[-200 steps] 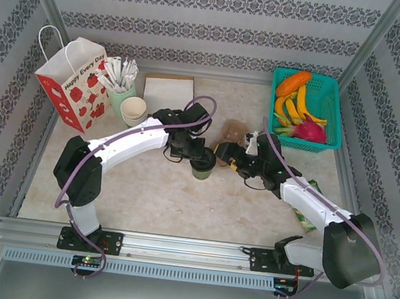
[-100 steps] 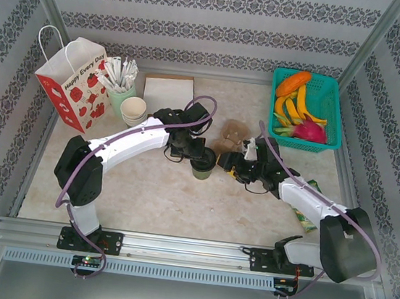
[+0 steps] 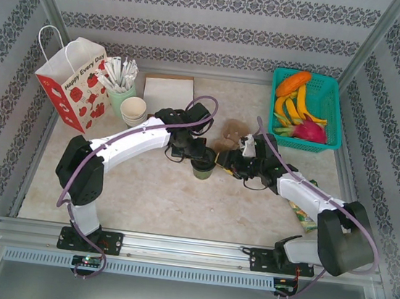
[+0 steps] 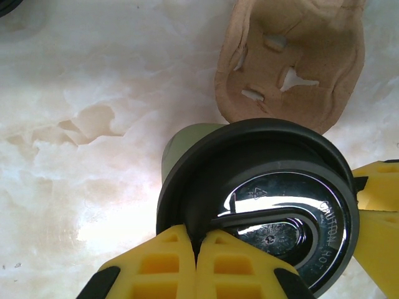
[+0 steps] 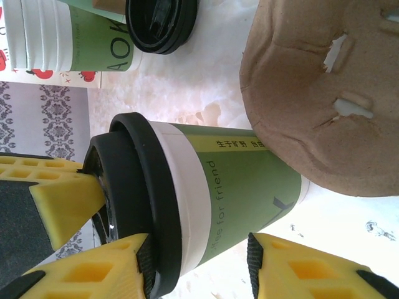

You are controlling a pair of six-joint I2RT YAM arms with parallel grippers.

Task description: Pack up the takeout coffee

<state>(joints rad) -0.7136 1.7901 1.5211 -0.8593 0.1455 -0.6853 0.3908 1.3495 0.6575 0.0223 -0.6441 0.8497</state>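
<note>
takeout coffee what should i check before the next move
1. Black lid seated on the takeout coffee: ok.
2. Cup standing upright on the table: ok.
3. Left end effector shut on the lid's rim: ok.
4. Right end effector part-closed at the lid's rim: ok. Firm contact: cannot tell.
5. Brown pulp carrier clear of the cup: cannot tell, it sits close beside it.
6. Paper bag upright at the far left: ok. Mouth open wide enough: cannot tell.
</note>
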